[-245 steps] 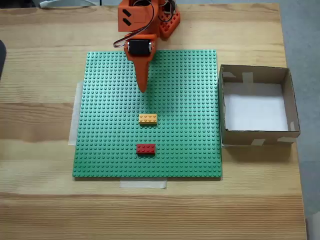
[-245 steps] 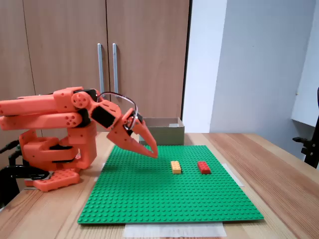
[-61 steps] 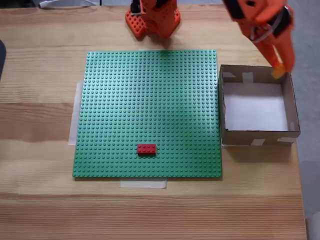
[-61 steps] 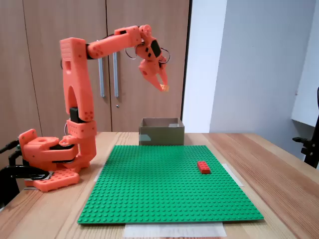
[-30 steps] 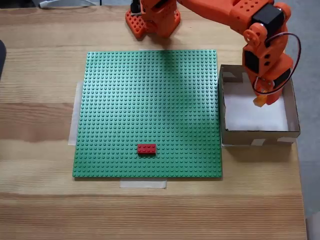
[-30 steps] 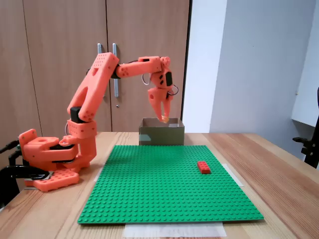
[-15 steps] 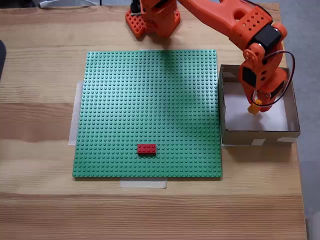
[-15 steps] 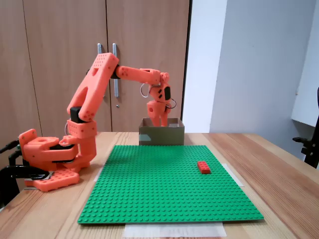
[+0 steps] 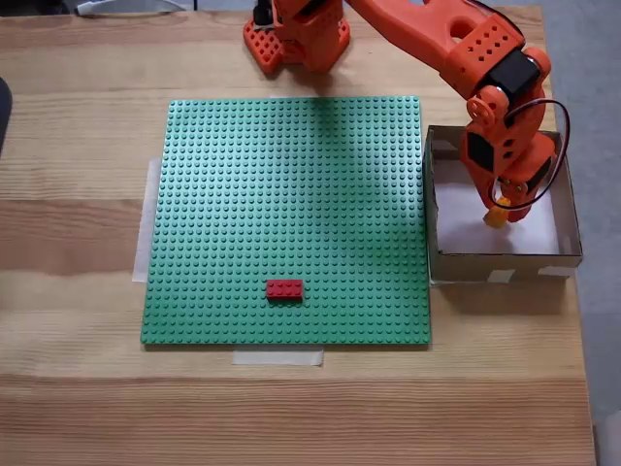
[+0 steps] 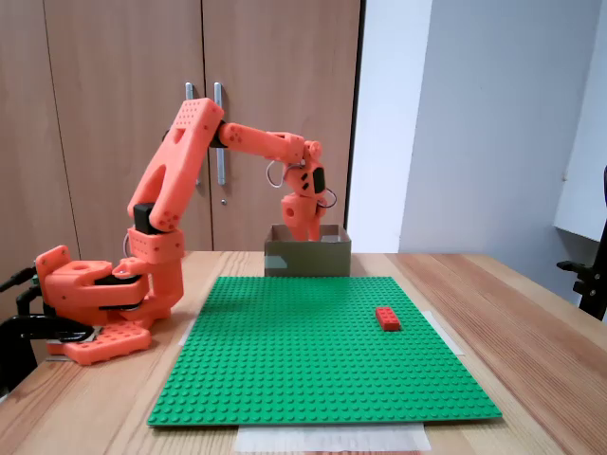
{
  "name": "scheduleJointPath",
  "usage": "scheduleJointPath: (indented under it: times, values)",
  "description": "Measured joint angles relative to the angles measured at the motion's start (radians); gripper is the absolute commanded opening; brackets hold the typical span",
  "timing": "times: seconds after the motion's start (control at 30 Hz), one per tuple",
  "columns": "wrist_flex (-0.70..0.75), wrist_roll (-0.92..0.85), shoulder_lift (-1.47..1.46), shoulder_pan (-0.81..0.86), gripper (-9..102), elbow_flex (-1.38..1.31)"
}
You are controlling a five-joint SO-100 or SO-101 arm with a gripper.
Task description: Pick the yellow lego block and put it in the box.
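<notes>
Your table [image 9: 78,116] carries the green baseplate [image 9: 286,194], and to its right in the top-down fixed view sits the box [image 9: 456,254], with the arm [image 9: 437,39] reaching over from the base and bending down into it. The gripper [image 9: 497,216] is inside the box walls, clenched on the yellow block [image 9: 497,217], which hangs at the fingertips low over the white floor, near the middle of the box in that view; in the side fixed view the gripper [image 10: 302,230] dips below the box [image 10: 305,258] rim, so you cannot see the block there. The red brick [image 9: 283,288] lies alone on the baseplate, well apart. What could go wrong, as I judge it: if you open late or swing out first, the block may ride out with the fingers; it may also stick to one finger, or the wrist cable could snag the right wall and shift the box. Half a second ago the gripper was slightly higher; it has sunk a little deeper, and eight seconds ago the block was on the baseplate above the red brick
</notes>
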Motion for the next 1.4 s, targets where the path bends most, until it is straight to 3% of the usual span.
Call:
scheduleJointPath:
  times: [0.23,0.73,1.0,1.23,1.4]
  values:
    - [-0.021,0.018,0.029,0.000,24,0.000]
    - [-0.104,-0.008,0.331,-0.014,21,0.218]
    - [-0.107,-0.014,0.538,-0.017,17,0.322]
    - [-0.192,-0.029,0.762,0.018,12,0.494]
    - [-0.227,-0.041,0.911,0.041,-1,0.583]
